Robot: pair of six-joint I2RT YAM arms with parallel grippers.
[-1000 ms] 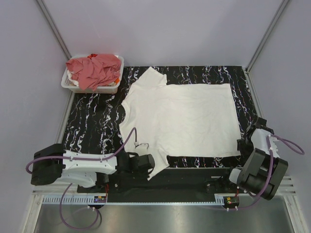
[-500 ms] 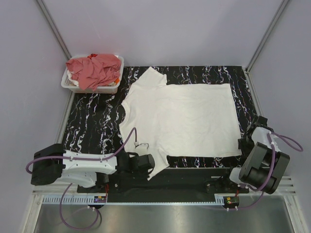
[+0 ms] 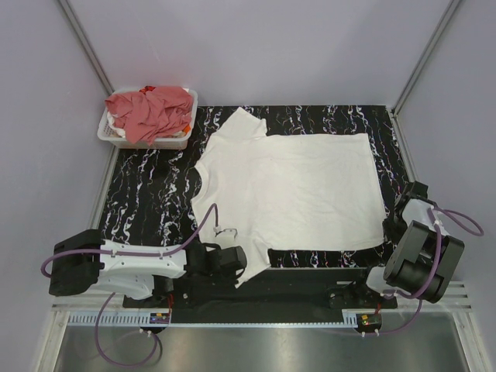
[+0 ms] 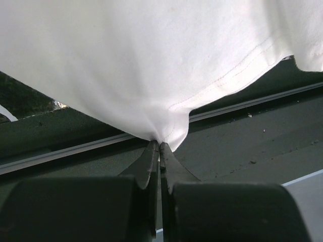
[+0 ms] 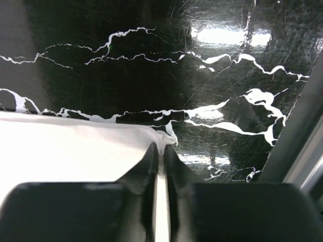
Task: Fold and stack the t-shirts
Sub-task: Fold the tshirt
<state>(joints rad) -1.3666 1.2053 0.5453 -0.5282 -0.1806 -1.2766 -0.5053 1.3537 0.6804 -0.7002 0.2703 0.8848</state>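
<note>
Worktop point(image 3: 147, 194), black with white marble veins, fills the middle of the overhead view. Spread flat across its centre and right half lies the white t-shirt point(image 3: 294, 190), neck opening toward the left edge and bottom hem running along near the right edge. One sleeve points to the far edge; the other reaches past the near edge and hangs over it.

At the far left corner sits a white plastic basket point(image 3: 108, 133), half on the worktop's corner, heaped with crumpled salmon-red t-shirts point(image 3: 151, 108) that spill over its rim. They are well apart from the white shirt's far sleeve.

By the near edge, left of centre, the left hand point(image 4: 159, 146) lies low and is pinched tight on the white t-shirt's near sleeve; the wrist view shows the two fingers pressed together with a pucker of cloth caught between their tips and the stitched sleeve hem draping away to the right.

Close to the near right corner, the right hand point(image 5: 162, 147) is still closing, its fingertips almost meeting on the very corner of the white t-shirt's hem, where the cloth bunches into a small fold against the glossy black surface.
</note>
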